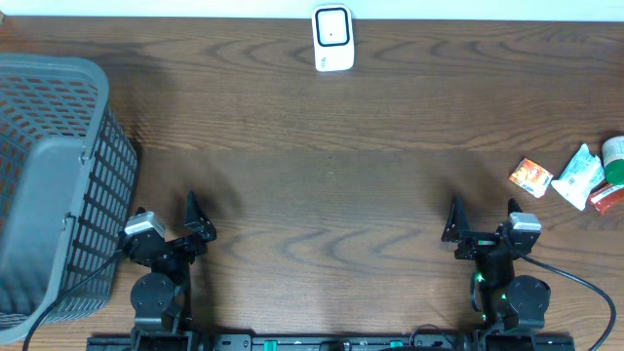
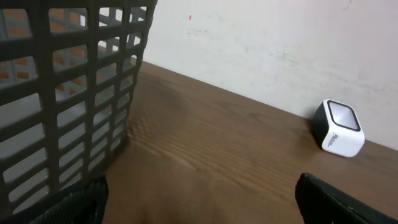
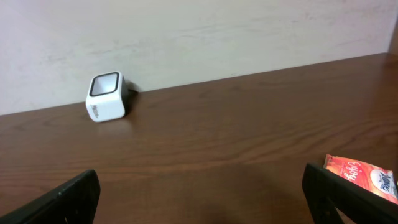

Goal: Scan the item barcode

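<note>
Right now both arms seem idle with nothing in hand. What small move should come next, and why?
Probably the right gripper should reach toward the orange packet. It is open and empty, that packet is the nearest item to it, and nothing is at the scanner yet.

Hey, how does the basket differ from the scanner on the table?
The basket is dark grey with open lattice walls; the scanner is white and solid, with a dark-framed window. The basket is far bigger than the scanner. The basket sits at the left edge of the table, the scanner at the middle of its far edge. Both rest on the wooden tabletop.
</note>
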`<state>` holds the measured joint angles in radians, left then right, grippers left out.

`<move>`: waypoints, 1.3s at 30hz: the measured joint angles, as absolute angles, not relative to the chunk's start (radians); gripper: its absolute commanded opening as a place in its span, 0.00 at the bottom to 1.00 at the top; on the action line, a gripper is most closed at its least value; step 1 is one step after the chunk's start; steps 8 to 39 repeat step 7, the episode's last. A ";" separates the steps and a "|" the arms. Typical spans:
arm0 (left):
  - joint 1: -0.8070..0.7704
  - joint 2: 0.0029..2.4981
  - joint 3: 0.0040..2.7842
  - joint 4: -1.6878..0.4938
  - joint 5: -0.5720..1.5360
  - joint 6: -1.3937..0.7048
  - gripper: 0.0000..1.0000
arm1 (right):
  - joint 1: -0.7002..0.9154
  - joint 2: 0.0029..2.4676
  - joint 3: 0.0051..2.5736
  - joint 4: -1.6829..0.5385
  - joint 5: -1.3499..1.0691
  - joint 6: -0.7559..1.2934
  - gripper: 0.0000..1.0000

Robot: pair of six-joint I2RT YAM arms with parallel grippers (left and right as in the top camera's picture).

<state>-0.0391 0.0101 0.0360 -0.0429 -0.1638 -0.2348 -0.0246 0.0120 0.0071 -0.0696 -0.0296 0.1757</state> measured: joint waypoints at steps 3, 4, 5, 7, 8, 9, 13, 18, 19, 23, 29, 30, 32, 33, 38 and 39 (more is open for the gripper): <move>-0.039 0.010 0.036 -0.043 -0.164 -0.235 0.96 | -0.025 0.012 0.007 -0.070 -0.030 0.176 0.99; -0.039 0.010 0.036 -0.043 -0.164 -0.235 0.97 | -0.025 0.012 0.007 -0.070 -0.030 0.176 0.99; -0.039 0.010 0.036 -0.043 -0.164 -0.234 0.96 | -0.025 0.012 0.007 -0.070 -0.030 0.176 0.99; -0.039 0.010 0.036 -0.043 -0.164 -0.235 0.97 | -0.025 0.012 0.007 -0.070 -0.030 0.176 0.99; -0.039 0.010 0.036 -0.043 -0.164 -0.235 0.97 | -0.025 0.012 0.007 -0.070 -0.030 0.176 0.99; -0.039 0.010 0.036 -0.043 -0.164 -0.235 0.97 | -0.025 0.012 0.007 -0.070 -0.030 0.176 0.99; -0.039 0.010 0.036 -0.043 -0.164 -0.235 0.97 | -0.025 0.012 0.007 -0.070 -0.030 0.176 0.99; -0.039 0.010 0.036 -0.043 -0.164 -0.235 0.97 | -0.025 0.012 0.007 -0.070 -0.030 0.176 0.99; -0.039 0.010 0.036 -0.043 -0.164 -0.235 0.97 | -0.025 0.012 0.007 -0.070 -0.030 0.176 0.99; -0.039 0.010 0.036 -0.043 -0.164 -0.235 0.97 | -0.025 0.012 0.007 -0.070 -0.030 0.176 0.99; -0.039 0.010 0.036 -0.043 -0.164 -0.235 0.97 | -0.025 0.012 0.007 -0.070 -0.030 0.176 0.99; -0.039 0.010 0.036 -0.043 -0.164 -0.235 0.97 | -0.025 0.012 0.007 -0.070 -0.030 0.176 0.99; -0.039 0.010 0.036 -0.043 -0.164 -0.235 0.97 | -0.025 0.012 0.007 -0.070 -0.030 0.176 0.99; -0.039 0.010 0.036 -0.043 -0.164 -0.235 0.97 | -0.025 0.012 0.007 -0.070 -0.030 0.176 0.99; -0.039 0.010 0.036 -0.043 -0.164 -0.235 0.97 | -0.025 0.012 0.007 -0.070 -0.030 0.176 0.99; -0.039 0.010 0.036 -0.043 -0.164 -0.235 0.97 | -0.025 0.012 0.007 -0.070 -0.030 0.176 0.99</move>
